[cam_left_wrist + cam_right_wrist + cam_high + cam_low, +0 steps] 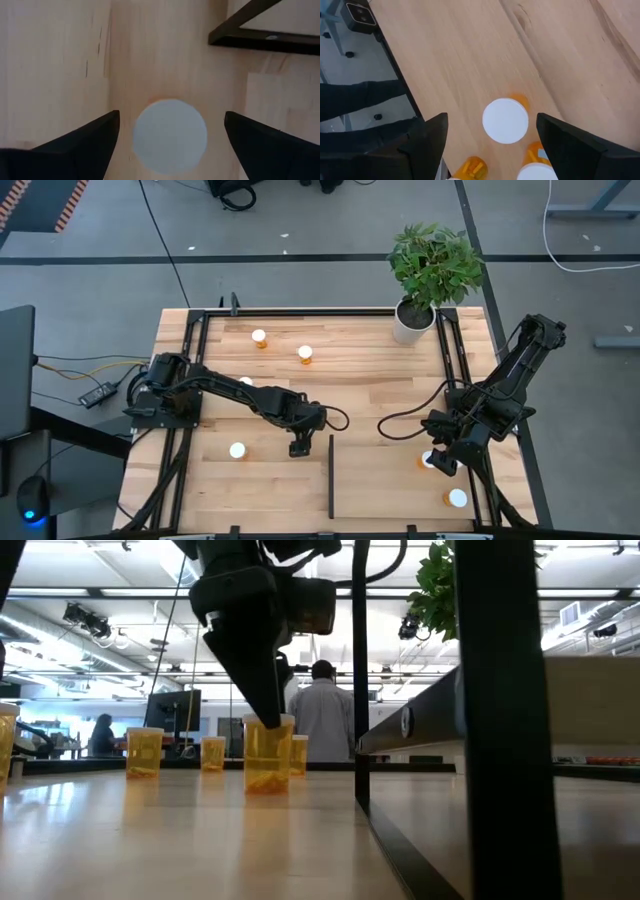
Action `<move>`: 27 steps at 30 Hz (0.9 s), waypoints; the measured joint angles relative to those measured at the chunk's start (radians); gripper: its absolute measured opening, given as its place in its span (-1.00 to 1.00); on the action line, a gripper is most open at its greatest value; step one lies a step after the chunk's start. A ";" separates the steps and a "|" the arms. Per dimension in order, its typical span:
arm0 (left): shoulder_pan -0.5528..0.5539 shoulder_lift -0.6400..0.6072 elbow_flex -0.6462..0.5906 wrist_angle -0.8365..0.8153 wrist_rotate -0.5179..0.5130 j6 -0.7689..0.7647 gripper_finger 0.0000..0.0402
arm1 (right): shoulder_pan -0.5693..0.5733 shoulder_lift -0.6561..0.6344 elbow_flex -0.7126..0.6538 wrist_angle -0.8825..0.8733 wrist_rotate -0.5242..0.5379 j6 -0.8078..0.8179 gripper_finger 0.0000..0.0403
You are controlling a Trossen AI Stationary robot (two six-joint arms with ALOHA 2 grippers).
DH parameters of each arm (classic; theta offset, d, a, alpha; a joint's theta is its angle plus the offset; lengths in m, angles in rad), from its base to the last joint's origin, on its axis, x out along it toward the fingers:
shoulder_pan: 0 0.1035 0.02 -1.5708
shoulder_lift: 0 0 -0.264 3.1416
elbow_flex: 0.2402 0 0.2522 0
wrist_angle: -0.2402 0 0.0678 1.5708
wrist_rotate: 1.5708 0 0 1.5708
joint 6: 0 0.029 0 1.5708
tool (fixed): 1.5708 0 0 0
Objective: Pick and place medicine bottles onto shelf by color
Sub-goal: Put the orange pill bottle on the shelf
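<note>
The left pincer (299, 448) hangs near the middle of the counter (370, 380), just beside the black strip (331, 475), with its fingers (80, 145) spread apart on either side of a white-capped bottle (170, 135) (an orange body shows under the cap in the low view). The fingers do not touch it. The right pincer (438, 461) is over the shelf (380, 490) near the counter's right edge, also spread wide, above another capped orange bottle (506, 120); two more bottles (535, 167) stand close by it. Other bottles are scattered on the counter: two (259, 337) toward the far side, one (237, 450) near the left arm. A potted plant (425, 275) stands at the far right corner.
</note>
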 joint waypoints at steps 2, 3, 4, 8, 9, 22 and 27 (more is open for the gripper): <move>0.000 0.000 0.000 0.005 -0.001 -0.003 0.74 | 0.000 -0.001 0.000 0.002 0.000 0.000 0.55; 0.000 0.000 0.000 0.007 -0.001 -0.003 0.71 | 0.000 0.000 0.000 0.001 0.000 0.000 0.55; 0.000 0.000 0.000 0.005 0.000 -0.003 0.68 | 0.000 0.000 0.000 0.000 0.000 0.000 0.55; 0.000 0.000 0.000 0.006 0.000 -0.004 0.51 | 0.000 0.000 0.000 0.001 0.000 0.000 0.55; 0.000 0.000 0.000 0.006 0.000 -0.005 0.47 | 0.000 0.000 0.000 0.001 0.000 -0.002 0.55; 0.000 -0.002 0.000 0.003 0.018 -0.006 0.04 | 0.000 0.000 0.000 0.000 0.000 -0.015 0.55; -0.001 -0.002 0.000 0.002 0.034 -0.005 0.24 | 0.000 0.000 0.000 0.000 0.000 -0.015 0.55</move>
